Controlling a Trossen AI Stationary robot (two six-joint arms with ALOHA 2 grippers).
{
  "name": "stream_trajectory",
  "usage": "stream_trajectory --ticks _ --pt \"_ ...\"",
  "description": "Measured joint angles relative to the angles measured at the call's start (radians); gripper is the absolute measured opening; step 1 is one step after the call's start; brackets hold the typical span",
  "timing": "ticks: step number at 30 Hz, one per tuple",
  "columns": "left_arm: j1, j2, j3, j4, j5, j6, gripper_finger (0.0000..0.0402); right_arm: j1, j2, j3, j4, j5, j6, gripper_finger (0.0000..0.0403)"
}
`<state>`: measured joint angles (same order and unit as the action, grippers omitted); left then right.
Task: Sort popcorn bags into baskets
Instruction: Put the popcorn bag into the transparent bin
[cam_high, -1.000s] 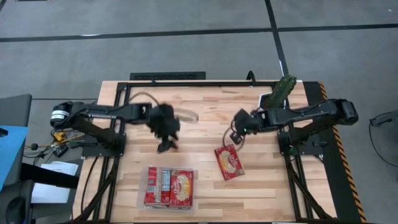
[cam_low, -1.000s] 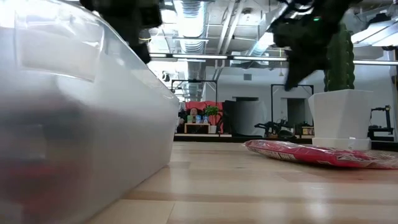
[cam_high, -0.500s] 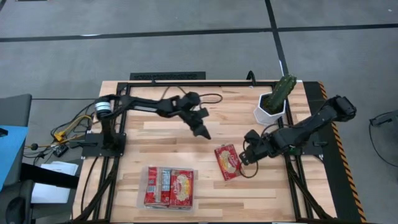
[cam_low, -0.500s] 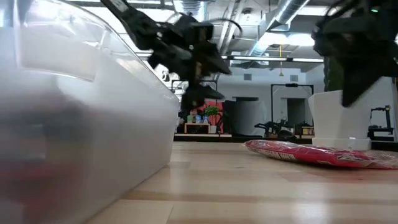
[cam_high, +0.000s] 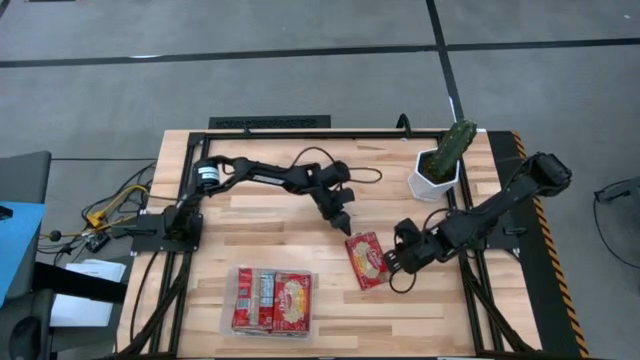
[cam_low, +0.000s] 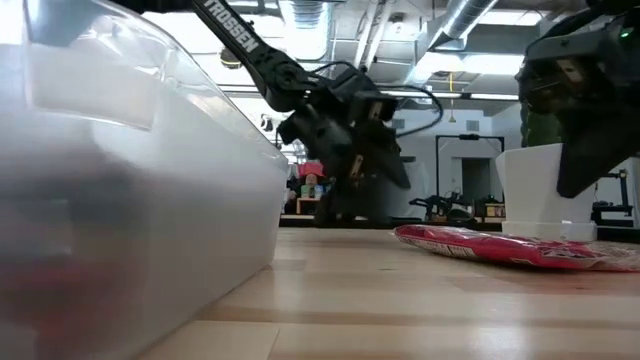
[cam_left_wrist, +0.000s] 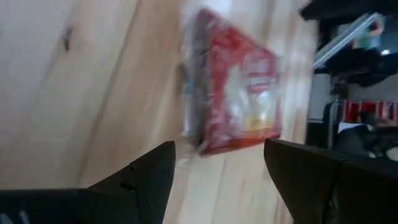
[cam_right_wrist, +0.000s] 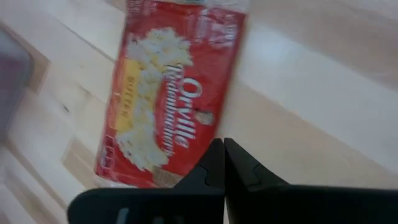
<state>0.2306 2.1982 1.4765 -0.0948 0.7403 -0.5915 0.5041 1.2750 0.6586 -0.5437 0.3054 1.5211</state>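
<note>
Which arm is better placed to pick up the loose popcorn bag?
Probably the left: its gripper hangs open just beyond the loose bag, facing it. The right gripper sits beside the bag's edge but with fingers shut.

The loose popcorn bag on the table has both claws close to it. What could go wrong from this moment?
1. Both claws converge on one popcorn bag: the open left claw hovers just beyond it, the shut right claw is at its edge. They might collide.
2. The right claw's fingers are pressed together, so they may push the flat bag along the table rather than grip it.
3. The tray already holds bags; another may overlap.
</note>
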Motion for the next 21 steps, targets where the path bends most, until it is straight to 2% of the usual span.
stream_trajectory --ticks 4,10,13,21 --pt "-0.015 0.013 0.018 -0.066 -0.06 0.041 0.0233 0.007 0.067 -0.009 0.099 -0.016 -0.004 0.0009" --pt "-0.026 0.013 0.018 -0.072 -0.112 0.053 0.0233 0.02 0.207 -0.007 0.27 -0.077 -0.033 0.0011" --pt "-0.031 0.013 0.018 -0.082 -0.144 0.052 0.0233 0.009 0.22 -0.007 0.303 -0.075 -0.052 0.0011" --pt "-0.042 0.013 0.018 -0.081 -0.128 0.071 0.0233 -0.075 0.217 -0.007 0.302 -0.075 -0.222 0.001"
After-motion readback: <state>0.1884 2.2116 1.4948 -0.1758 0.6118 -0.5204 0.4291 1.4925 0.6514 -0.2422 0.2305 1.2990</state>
